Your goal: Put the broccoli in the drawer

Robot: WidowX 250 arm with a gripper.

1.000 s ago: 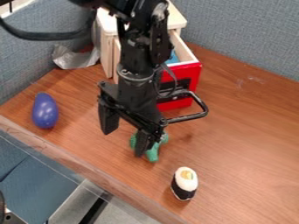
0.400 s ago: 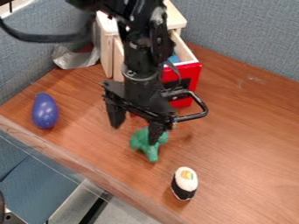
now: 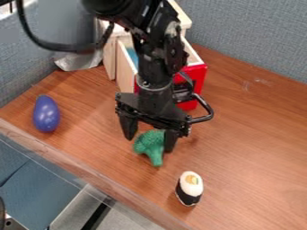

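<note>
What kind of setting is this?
Likely a robot test bench: a black arm's gripper over a wood table, toy broccoli, and grey fabric partitions behind.

The one view came from a fixed camera set above the table (image 3: 252, 148), looking down at a steep slant. It faced across the top toward the cabinet (image 3: 110, 58) and the wall (image 3: 240, 27) behind. The table sat askew to it, its front edge running from the left side down to the bottom. The camera was near enough that table and cabinet took up much of the view, and the arm (image 3: 159, 58) entered at the top.
</note>
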